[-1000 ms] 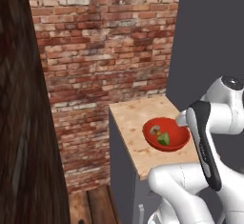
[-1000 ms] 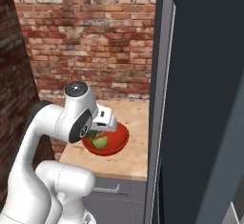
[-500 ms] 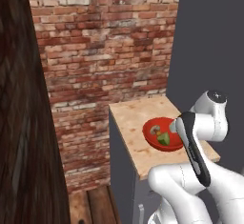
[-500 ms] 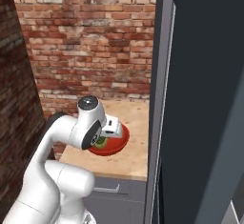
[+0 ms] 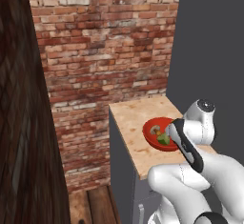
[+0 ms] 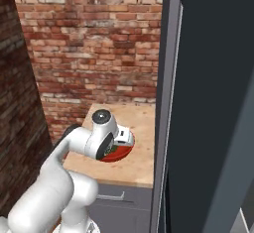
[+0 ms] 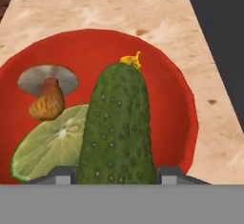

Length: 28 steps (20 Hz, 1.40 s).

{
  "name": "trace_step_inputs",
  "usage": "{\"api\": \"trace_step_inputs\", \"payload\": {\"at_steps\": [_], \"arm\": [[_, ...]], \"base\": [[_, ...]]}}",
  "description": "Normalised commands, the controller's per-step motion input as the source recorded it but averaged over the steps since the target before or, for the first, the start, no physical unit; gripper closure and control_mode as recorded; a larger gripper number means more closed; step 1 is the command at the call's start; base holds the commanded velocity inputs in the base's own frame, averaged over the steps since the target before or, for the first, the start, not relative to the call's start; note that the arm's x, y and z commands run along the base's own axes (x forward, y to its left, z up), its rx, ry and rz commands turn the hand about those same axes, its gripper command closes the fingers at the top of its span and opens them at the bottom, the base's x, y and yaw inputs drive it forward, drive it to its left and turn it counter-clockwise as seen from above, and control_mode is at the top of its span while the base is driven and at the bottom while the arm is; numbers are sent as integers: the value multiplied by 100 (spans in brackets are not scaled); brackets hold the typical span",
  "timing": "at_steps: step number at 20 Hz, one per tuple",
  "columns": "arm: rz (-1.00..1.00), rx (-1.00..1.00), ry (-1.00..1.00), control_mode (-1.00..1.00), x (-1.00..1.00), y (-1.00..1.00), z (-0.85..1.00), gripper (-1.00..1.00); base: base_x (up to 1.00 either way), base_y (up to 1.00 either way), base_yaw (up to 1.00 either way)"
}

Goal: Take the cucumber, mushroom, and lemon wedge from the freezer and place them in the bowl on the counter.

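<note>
My hand [image 7: 116, 174] grips the bumpy dark green cucumber [image 7: 117, 127] mid-frame over the glossy red bowl [image 7: 183, 108]; grey-capped mushroom [image 7: 47, 92] and lemon wedge [image 7: 50, 144] lie left.

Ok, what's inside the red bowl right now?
The bowl holds the mushroom, the lemon wedge and the cucumber, which sits between the gripper fingertips. The cucumber covers part of the wedge and the bowl floor beneath it.

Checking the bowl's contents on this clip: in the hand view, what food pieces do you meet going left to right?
mushroom → lemon wedge → cucumber, all in the bowl.
</note>
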Motion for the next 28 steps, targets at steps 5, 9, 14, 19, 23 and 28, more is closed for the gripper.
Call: {"api": "trace_step_inputs", "payload": {"at_steps": [5,9,14,19,23,28], "arm": [[0,0,7,-100,41,-20,-15,100],[0,0,9,-100,22,0,-5,-100],[0,0,6,-100,8,0,-3,-100],[0,0,0,-100,0,0,0,-100],[0,0,0,-100,0,0,6,-100],[0,0,-3,-100,-21,11,61,-100]], "base": [[0,0,0],[0,0,0],[0,0,0],[0,0,0],[0,0,0],[0,0,0]]}}
